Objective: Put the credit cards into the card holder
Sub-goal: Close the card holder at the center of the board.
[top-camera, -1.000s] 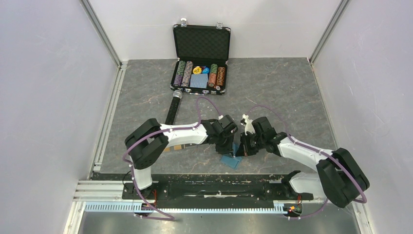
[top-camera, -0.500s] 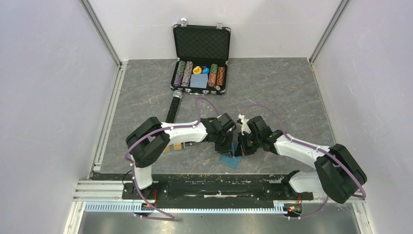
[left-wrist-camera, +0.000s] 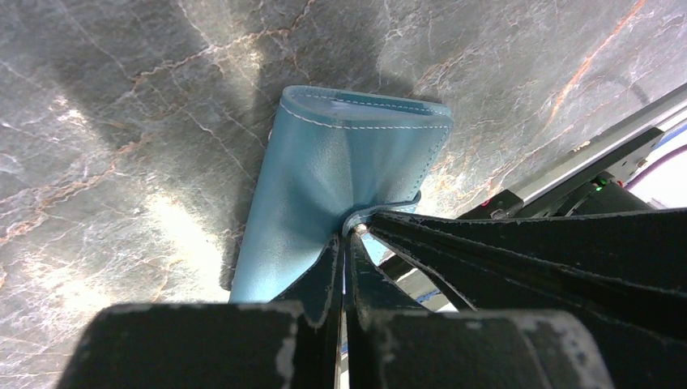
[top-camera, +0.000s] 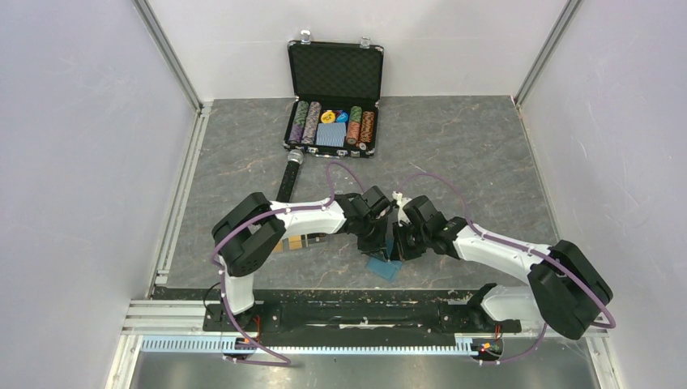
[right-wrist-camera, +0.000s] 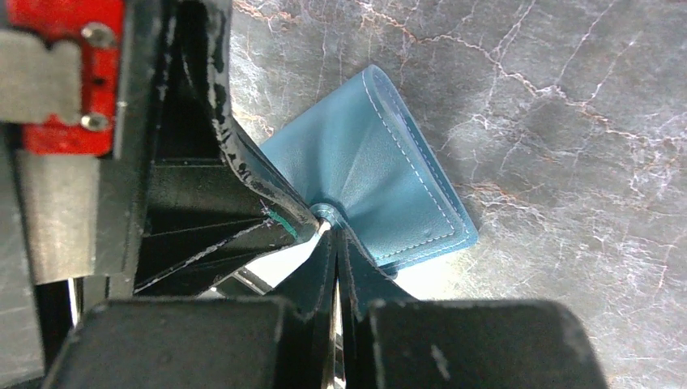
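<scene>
1. The card holder (top-camera: 384, 267), a teal fold-over wallet, sits on the grey marbled bench (top-camera: 478, 154) near its front edge, midway between the two arms.
2. The left pincer (top-camera: 377, 244) points down at the card holder's upper edge. Its fingers are pressed together on the leather beside the small metal snap, and the leather puckers toward that point.
3. From the left wrist, the card holder spreads away from the tips. Its stitched folded end lies farthest off, and a shadow shows beneath it.
4. The right pincer (top-camera: 398, 248) comes in from the opposite side, and its closed tips meet at the same snap, touching the left pincer's tips. Whether any leather sits between its fingers cannot be told.
5. From the right wrist, the card holder fans out past the tips toward the upper right.
6. The credit cards (top-camera: 293, 244), orange-yellow, lie flat on the bench under the left forearm, well apart from the card holder and partly hidden.
7. An open chip case (top-camera: 334, 97) stands at the far side, with a black cylinder (top-camera: 288, 180) lying just in front of it.
</scene>
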`<state>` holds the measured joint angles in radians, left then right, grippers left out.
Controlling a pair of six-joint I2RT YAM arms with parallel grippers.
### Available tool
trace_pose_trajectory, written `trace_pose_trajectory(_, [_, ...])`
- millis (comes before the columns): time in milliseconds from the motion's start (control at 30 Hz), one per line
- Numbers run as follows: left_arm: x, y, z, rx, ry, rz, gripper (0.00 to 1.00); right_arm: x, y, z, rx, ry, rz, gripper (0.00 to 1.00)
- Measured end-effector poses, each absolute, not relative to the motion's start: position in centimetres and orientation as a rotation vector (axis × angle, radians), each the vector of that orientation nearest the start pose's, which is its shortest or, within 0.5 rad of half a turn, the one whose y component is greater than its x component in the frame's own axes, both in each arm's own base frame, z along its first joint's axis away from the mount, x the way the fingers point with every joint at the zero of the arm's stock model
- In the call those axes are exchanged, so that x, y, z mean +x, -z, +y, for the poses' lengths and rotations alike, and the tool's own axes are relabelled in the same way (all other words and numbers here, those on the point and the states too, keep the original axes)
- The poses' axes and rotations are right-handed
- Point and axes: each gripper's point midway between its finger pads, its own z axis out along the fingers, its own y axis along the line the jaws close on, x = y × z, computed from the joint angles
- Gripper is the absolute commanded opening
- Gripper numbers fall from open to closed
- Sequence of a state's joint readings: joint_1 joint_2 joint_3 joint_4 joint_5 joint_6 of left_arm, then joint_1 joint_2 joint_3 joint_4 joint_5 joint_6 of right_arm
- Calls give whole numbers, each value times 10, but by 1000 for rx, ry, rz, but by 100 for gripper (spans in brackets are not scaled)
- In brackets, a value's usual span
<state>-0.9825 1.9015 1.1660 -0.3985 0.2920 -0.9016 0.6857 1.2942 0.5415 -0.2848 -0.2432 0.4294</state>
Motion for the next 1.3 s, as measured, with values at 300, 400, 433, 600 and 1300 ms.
trace_pose_trajectory(300, [155, -21, -380, 201, 800, 3012, 2, 161, -17, 210, -479, -610, 2697, 0])
trace_pose_trajectory(400, [156, -25, -381, 208, 811, 2995, 2, 163, -22, 213, -489, -611, 2683, 0])
trace_pose_trajectory(433, [156, -26, -381, 210, 812, 2992, 2, 164, -25, 213, -491, -614, 2675, 0])
trace_pose_trajectory(600, [155, -28, -385, 232, 807, 2962, 2, 162, -30, 211, -494, -589, 2681, 1])
trace_pose_trajectory(1300, [165, -40, -380, 260, 732, 2873, 56, 176, -60, 209, -372, -657, 2634, 24])
